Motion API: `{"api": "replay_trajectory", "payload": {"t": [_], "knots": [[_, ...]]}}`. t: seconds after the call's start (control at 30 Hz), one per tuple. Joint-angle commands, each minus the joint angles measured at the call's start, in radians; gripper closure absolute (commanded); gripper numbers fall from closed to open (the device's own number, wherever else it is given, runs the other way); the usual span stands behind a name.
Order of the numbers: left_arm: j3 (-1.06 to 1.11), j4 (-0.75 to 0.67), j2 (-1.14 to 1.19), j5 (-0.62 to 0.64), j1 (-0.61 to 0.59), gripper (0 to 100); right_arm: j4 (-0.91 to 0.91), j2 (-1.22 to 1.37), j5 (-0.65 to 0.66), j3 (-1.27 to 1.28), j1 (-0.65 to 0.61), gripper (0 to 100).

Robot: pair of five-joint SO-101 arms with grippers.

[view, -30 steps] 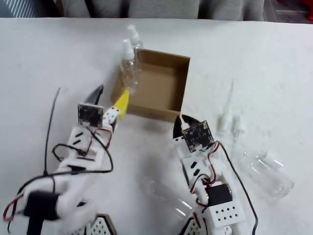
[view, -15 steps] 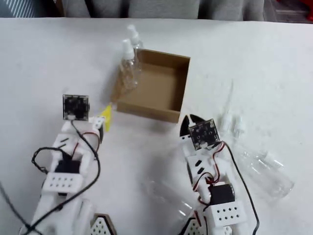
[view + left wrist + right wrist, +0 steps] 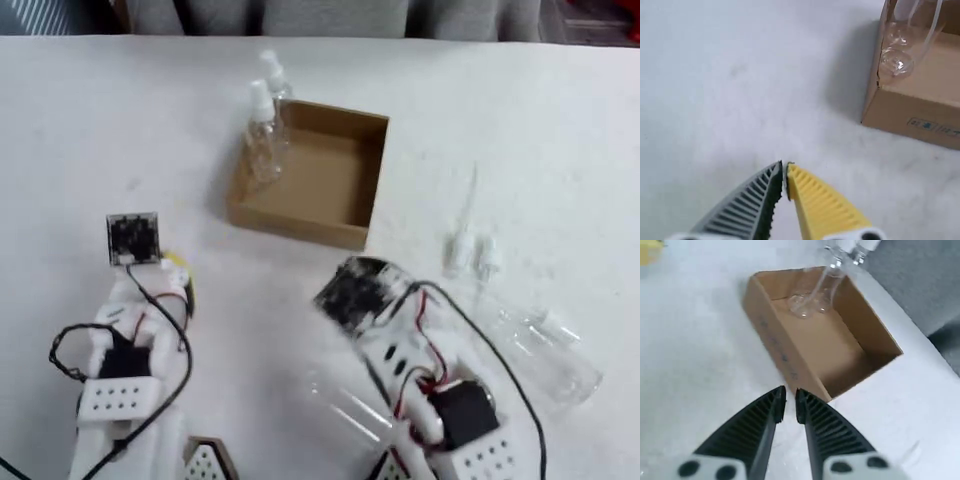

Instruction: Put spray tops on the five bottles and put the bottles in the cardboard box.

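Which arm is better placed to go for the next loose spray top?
Right. The loose spray tops and a lying bottle are on the right arm's side of the cardboard box, near the right gripper; the left gripper is on the box's other side, farther off.

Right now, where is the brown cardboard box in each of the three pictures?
High view: the cardboard box sits just above the picture's middle.
Left wrist view: the box lies ahead of the left gripper, on its yellow finger's side, partly cut off.
Right wrist view: the box lies straight ahead of the right gripper, open top showing.
Shared landmark: two capped bottles standing in one corner of the box.
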Motion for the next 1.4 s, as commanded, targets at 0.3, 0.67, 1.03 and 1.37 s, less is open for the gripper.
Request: {"api": "replay_trajectory", "payload": {"t": [0.3, 0.67, 1.03, 1.37], "knots": [[0.003, 0.006, -0.022, -0.051, -0.010, 98, 0.556, 0.369, 0.199, -0.302, -0.354, 81.3], [0.009, 0.005, -0.024, -0.051, -0.008, 98, 0.274, 0.792, 0.031, -0.209, -0.349, 68.1], [0.011, 0.005, -0.024, -0.052, -0.007, 98, 0.027, 1.072, -0.008, -0.138, -0.306, 68.1], [0.012, 0.005, -0.024, -0.052, -0.007, 98, 0.188, 0.981, -0.005, -0.296, -0.222, 68.2]]}}
